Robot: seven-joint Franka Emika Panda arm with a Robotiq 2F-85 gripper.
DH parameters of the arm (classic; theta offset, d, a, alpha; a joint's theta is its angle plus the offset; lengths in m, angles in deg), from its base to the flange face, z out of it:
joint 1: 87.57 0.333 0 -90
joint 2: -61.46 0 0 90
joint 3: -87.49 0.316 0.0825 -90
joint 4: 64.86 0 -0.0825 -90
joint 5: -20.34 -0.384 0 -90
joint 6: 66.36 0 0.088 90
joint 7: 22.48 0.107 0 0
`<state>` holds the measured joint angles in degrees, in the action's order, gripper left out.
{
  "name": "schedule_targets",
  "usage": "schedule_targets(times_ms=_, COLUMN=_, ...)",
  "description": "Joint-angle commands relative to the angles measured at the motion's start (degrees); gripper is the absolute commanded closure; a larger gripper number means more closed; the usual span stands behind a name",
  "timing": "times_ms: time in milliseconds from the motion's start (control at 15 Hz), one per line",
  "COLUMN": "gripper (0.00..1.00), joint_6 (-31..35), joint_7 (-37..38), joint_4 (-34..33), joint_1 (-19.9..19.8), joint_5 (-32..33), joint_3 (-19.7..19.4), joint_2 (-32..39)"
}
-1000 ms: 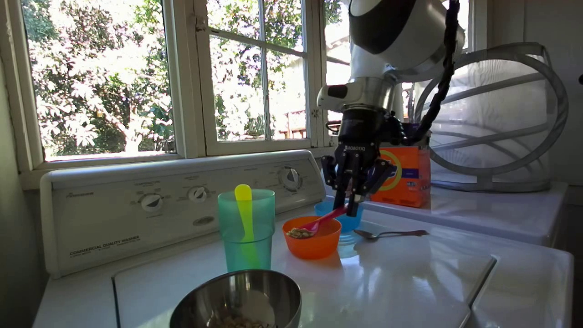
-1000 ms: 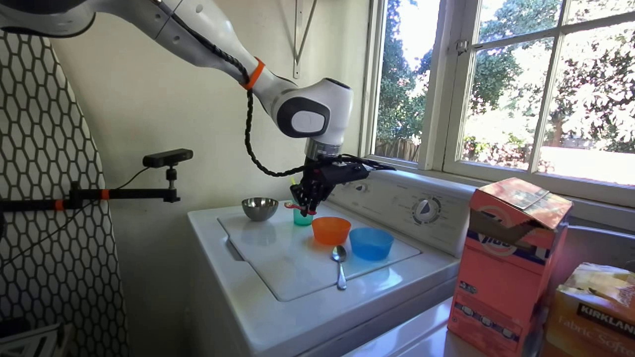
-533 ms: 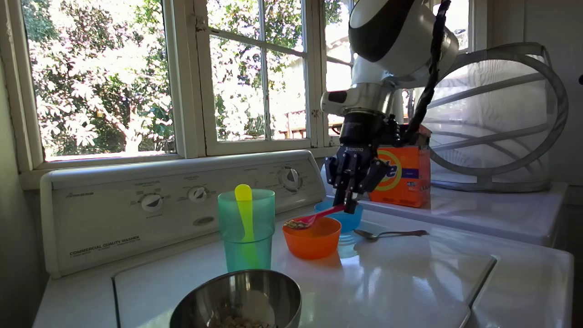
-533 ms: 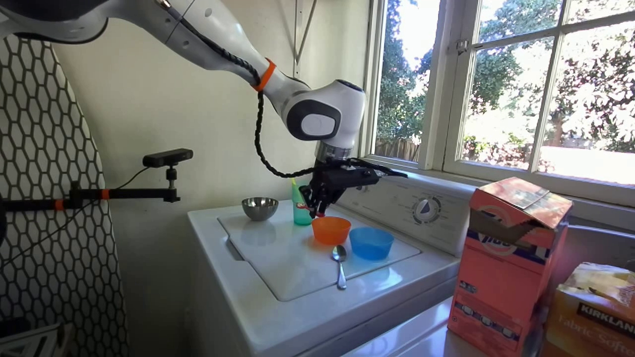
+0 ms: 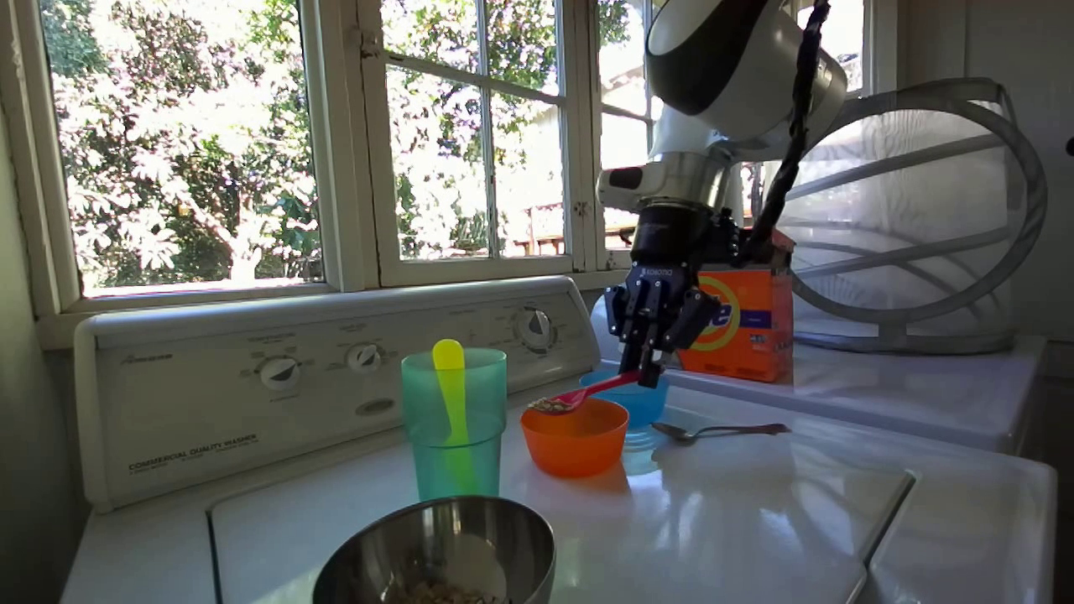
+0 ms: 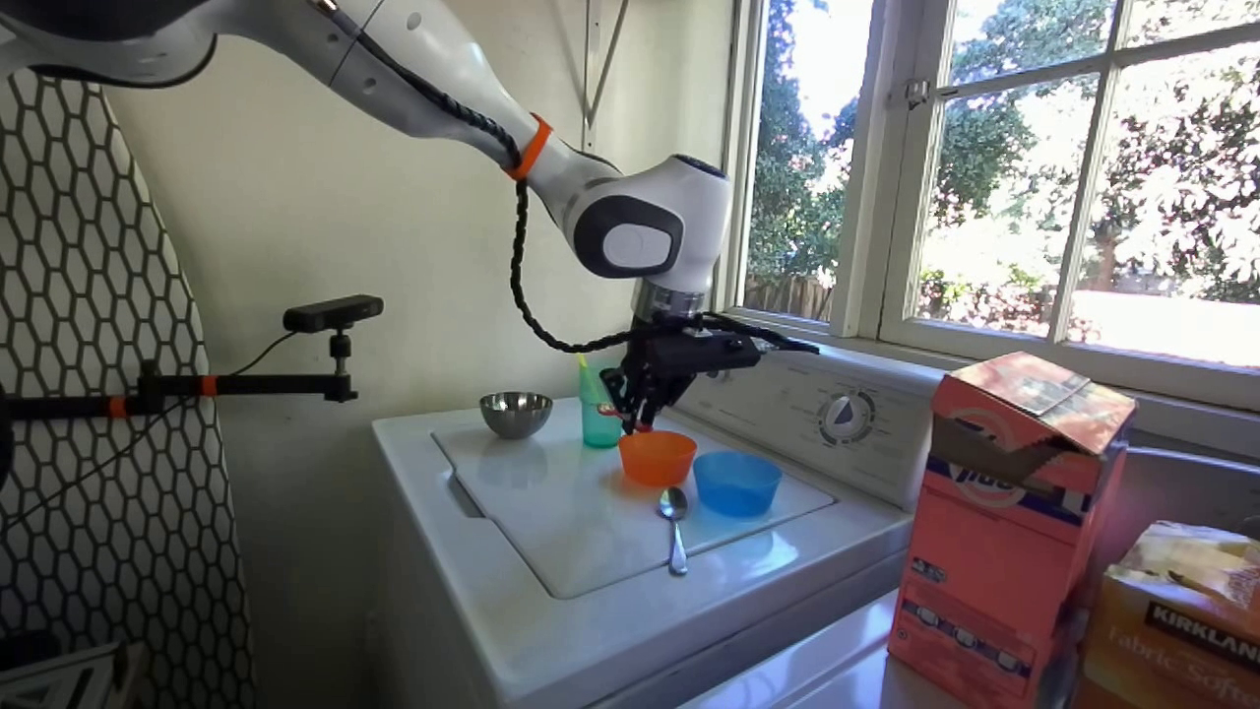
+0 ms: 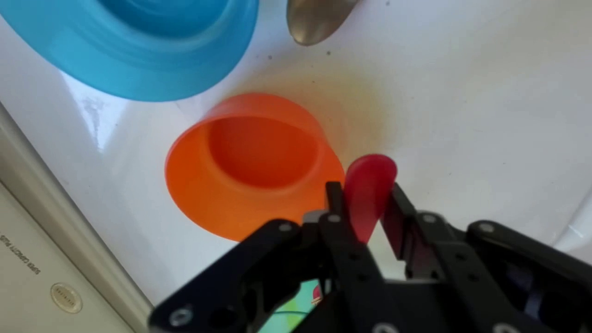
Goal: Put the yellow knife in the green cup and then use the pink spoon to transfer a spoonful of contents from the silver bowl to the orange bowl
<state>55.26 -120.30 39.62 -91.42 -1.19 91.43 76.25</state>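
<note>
Gripper (image 7: pixel 365 199) clasping loaded pink spoon (image 5: pixel 579 396) near orange bowl (image 5: pixel 575 443), green cup (image 5: pixel 484 403) — knife (image 5: pixel 454 403) inside — near that bowl, silver bowl (image 6: pixel 515 423) farther off

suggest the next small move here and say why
I'd probably shift the gripper until the loaded head of the pink spoon is over the orange bowl; in an exterior view that head shows beside the bowl, against the green cup, so tipping now might spill its pale bits.
</note>
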Motion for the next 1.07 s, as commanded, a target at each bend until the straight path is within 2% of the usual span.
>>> schedule_targets(times_ms=0, gripper=0.94, joint_6=-0.07, joint_7=3.22, joint_4=-2.27, joint_1=-0.92, joint_5=0.94, joint_3=-1.19, joint_2=1.64)
schedule_targets(times_ms=267, gripper=0.94, joint_6=0.28, joint_7=6.16, joint_4=-3.59, joint_1=-2.13, joint_5=1.00, joint_3=-2.43, joint_2=2.79)
schedule_targets(times_ms=467, gripper=0.94, joint_6=7.22, joint_7=9.80, joint_4=-2.37, joint_1=-1.35, joint_5=3.05, joint_3=-2.86, joint_2=2.77)
schedule_targets(times_ms=733, gripper=0.94, joint_6=14.20, joint_7=14.19, joint_4=-1.45, joint_1=-0.44, joint_5=8.10, joint_3=-2.77, joint_2=3.05)
schedule_targets(times_ms=1000, gripper=0.94, joint_6=15.74, joint_7=14.95, joint_4=0.26, joint_1=-0.20, joint_5=14.33, joint_3=-2.46, joint_2=2.26)
